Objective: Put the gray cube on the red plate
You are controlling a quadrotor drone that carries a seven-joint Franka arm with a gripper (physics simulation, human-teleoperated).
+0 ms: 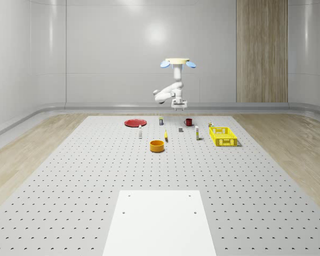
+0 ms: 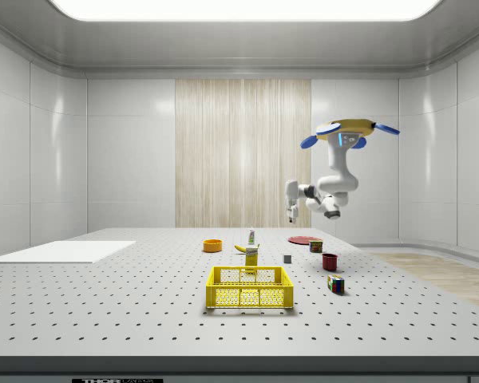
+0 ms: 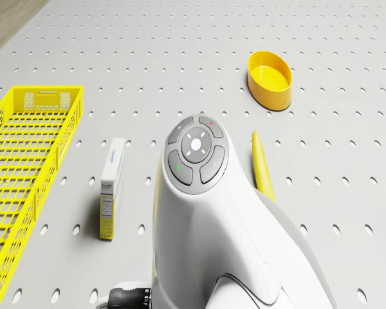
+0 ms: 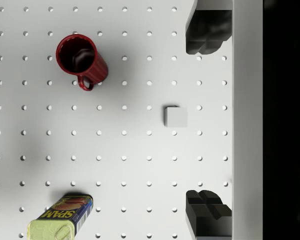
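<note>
So far nothing of the task is done: the small gray cube [image 4: 175, 116] is seen resting on the perforated white table [image 4: 120, 165], untouched, a little right of the wrist view's centre. The two-finger gripper [image 4: 208, 122] is held well above it with its dark fingertips [image 4: 206, 32] wide apart and empty, the cube lying just beside the line between them. In the whole-scene view the white quadrotor drone [image 1: 177, 63] is seen hovering over the far part of the table, above the cube [image 1: 180, 129], with the flat red plate [image 1: 134, 122] well apart toward that view's left. The descent, the grasp, the carry and the release are all left, as judged from these views.

A dark red mug [image 4: 81, 59] and an upright Spam tin [image 4: 61, 217] are seen near the cube. In the drone view the cube is hidden behind the white arm [image 3: 206, 212], and the yellow slotted basket [image 3: 22, 161] is cut off at the frame's left edge.
</note>
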